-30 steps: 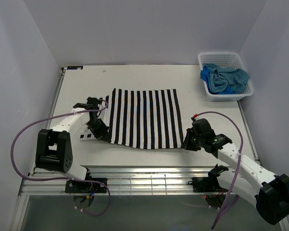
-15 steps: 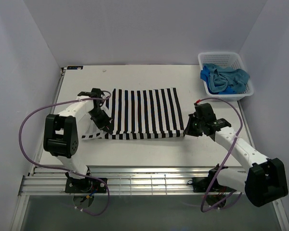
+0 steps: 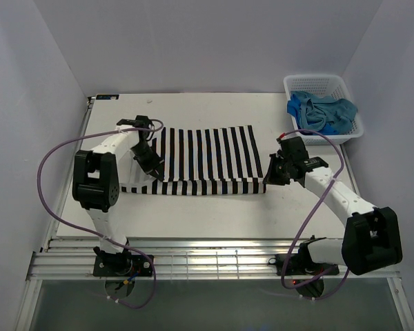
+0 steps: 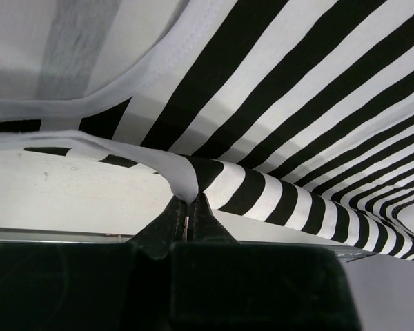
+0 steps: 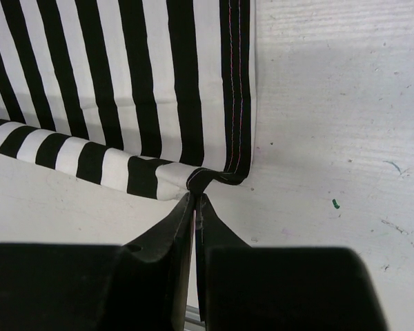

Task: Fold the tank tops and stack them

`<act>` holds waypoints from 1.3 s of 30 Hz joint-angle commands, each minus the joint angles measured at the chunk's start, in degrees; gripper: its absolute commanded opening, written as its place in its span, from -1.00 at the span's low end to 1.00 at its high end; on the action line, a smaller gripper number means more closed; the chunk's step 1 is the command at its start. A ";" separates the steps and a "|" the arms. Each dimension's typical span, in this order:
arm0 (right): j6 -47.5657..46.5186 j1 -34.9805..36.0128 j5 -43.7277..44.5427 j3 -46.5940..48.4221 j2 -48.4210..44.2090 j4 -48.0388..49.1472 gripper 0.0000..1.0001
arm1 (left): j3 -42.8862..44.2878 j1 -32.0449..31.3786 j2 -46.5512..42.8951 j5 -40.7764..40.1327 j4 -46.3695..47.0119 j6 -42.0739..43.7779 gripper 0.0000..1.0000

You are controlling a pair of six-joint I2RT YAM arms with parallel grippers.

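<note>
The black-and-white striped tank top [image 3: 203,155] lies mid-table, its near edge lifted and rolled back over itself along a fold [image 3: 193,187]. My left gripper [image 3: 152,172] is shut on the left end of that raised edge [image 4: 186,181]. At the other end, my right gripper [image 3: 270,176] is shut on the hem corner [image 5: 203,178]. Both pinch points sit just above the tabletop. Teal-blue and brighter blue tank tops [image 3: 321,112] lie bunched in the basket at the back right.
The white lattice basket [image 3: 295,131] stands at the table's far right corner. Purple cables loop from both arms. The grey walls close in at left, right and back. A metal rail [image 3: 207,255] runs along the near edge.
Both grippers have carried the striped top's near edge away from the arm bases, toward the far side. The visible cloth has shortened as the fold rolled over.
</note>
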 commanded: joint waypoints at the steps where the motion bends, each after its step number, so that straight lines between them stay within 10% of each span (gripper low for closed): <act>1: -1.53 -0.93 -0.65 2.98 1.06 1.62 -0.84 | 3.83 0.09 0.49 -1.68 -1.20 1.19 -1.00; 26: -2.85 -2.60 0.57 6.32 13.09 10.06 -0.85 | 8.33 0.36 8.85 -8.80 1.16 -2.32 -1.00; 32: -3.73 -2.60 1.38 7.12 14.59 14.63 -0.85 | 9.02 0.36 8.41 -8.80 2.05 -3.37 -0.47; 33: -4.08 -2.60 0.93 7.29 14.85 14.89 -0.78 | 8.94 0.27 8.23 -8.98 2.13 -3.55 -0.12; 39: -5.22 -2.60 -2.32 9.92 15.56 13.76 -0.16 | 9.46 0.27 5.60 -10.12 2.13 -3.99 0.39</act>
